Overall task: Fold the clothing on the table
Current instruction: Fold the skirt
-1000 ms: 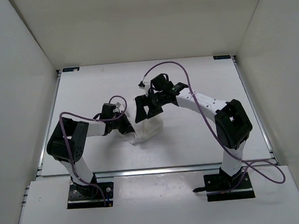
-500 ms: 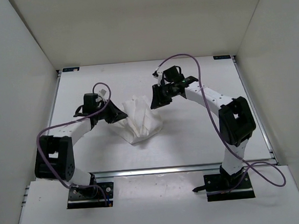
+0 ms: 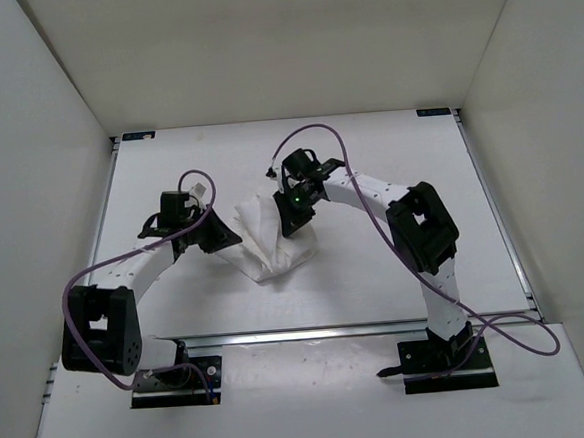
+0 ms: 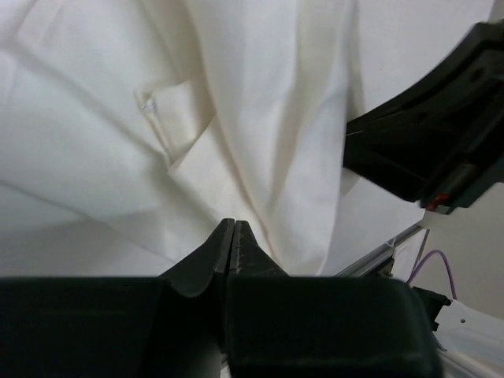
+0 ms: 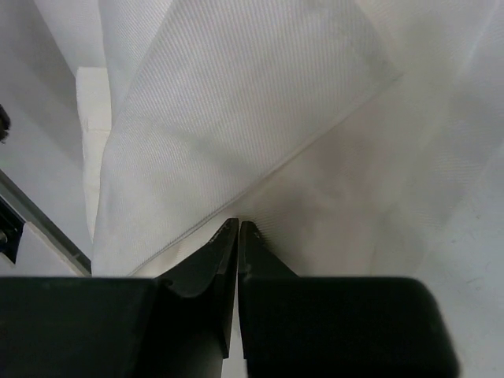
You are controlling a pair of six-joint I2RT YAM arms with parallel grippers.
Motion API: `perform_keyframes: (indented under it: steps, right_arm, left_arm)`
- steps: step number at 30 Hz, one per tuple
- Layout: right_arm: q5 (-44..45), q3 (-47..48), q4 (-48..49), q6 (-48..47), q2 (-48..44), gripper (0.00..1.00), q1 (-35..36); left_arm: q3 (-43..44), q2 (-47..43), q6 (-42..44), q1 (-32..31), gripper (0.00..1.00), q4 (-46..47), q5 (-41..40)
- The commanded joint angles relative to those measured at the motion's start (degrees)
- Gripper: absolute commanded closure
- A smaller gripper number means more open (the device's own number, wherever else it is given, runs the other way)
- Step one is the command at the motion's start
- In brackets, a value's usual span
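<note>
Overhead, clothing [image 3: 272,248]: we see it bunched and creased in the middle of the counter [image 3: 376,273], between the two arms.
Overhead, left fingers [image 3: 219,234]: at the clothing's left edge; from up here we cannot tell whether they are together or apart.
Overhead, right fingers [image 3: 294,215]: pointing down onto the clothing's far right part; their state is hidden too.
Left wrist, left fingers [image 4: 227,238]: together, only a hairline slit between them, tips just above a fold of the clothing; this view alone gives us a small stitched flap [image 4: 173,126] and a black part of the right arm [image 4: 425,150].
Right wrist, right fingers [image 5: 228,240]: together, tips just below a hemmed fold edge; only here do we see the fine ribbed weave.
</note>
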Motion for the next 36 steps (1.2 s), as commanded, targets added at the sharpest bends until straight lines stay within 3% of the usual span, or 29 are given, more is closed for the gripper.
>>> perform_keyframes:
  steps: [1,7,12,17,20,23,28,30,32,34,35,36]
  right_arm:
    - [1.4,4.4,0.8,-1.8,0.6,0.97,0.4]
    - [-1.7,15.5,-0.9,-1.6,5.9,0.98,2.9]
    - [-9.5,17.2,2.0,0.3,6.8,0.95,4.2]
    - [-18.9,12.5,6.5,2.3,5.7,0.93,4.0]
    - [-19.2,14.2,4.0,0.7,6.7,0.94,4.6]
    - [-13.3,15.7,1.9,0.0,6.6,0.94,5.4]
    - [-7.3,12.4,1.0,0.7,-0.7,0.95,-2.3]
    - [-4.0,10.0,1.2,-0.3,-4.6,0.89,-4.8]
    - [-0.1,7.6,2.2,-2.0,-8.7,0.83,-7.4]
    - [0.5,4.0,3.2,-3.1,-12.7,0.75,-10.3]
    - [0.4,1.4,3.6,-3.4,-13.5,0.75,-10.6]
    - [0.3,0.2,4.4,-2.6,-14.5,0.77,-12.3]
  left_arm:
    - [-2.5,-3.7,1.5,1.0,0.93,-2.8,-2.3]
    - [-2.9,-5.7,3.2,2.0,0.95,-5.6,-4.4]
    - [-2.9,-6.7,3.1,3.3,0.94,-6.2,-5.1]
    - [-1.5,-7.4,4.5,4.6,0.84,-8.0,-5.4]
    - [0.3,-7.7,5.4,5.3,0.76,-8.9,-5.7]
    - [1.7,-8.6,6.1,5.9,0.7,-9.8,-4.9]
    - [2.5,-9.4,6.7,5.0,0.52,-4.9,1.0]
    - [1.8,-9.0,7.2,3.9,0.44,-1.0,4.3]
    - [0.3,-8.6,7.3,0.2,0.5,3.8,8.8]
    - [-0.9,-8.3,5.7,-3.5,0.75,10.2,8.8]
    - [-2.1,-8.2,4.5,-5.9,0.83,12.2,7.8]
    - [-3.5,-7.8,3.7,-8.6,0.97,15.3,5.7]
